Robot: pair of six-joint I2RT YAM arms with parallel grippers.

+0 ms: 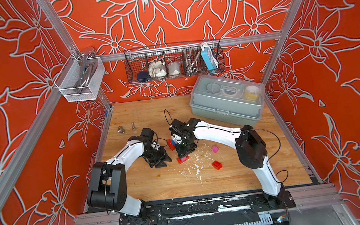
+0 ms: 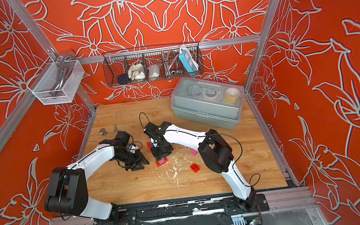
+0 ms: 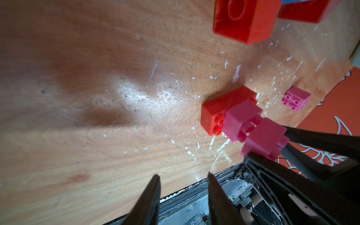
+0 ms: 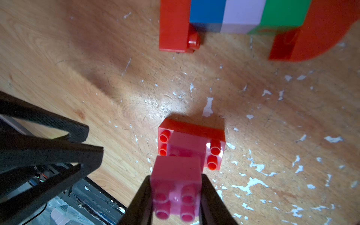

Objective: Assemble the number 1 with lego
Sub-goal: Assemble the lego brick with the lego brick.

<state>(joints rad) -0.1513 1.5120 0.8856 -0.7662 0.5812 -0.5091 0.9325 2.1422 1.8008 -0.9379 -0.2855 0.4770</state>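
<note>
Right gripper (image 4: 176, 177) pinching pink brick (image 4: 175, 169); left gripper (image 3: 183, 175) fingers apart, empty

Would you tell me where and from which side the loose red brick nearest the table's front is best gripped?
Grip the loose red brick across two opposite flat side walls, coming straight down from above. It appears to lie flat on the table, with nothing touching it, and is turned diagonally to the table edge, so rotate the jaws to match.
</note>
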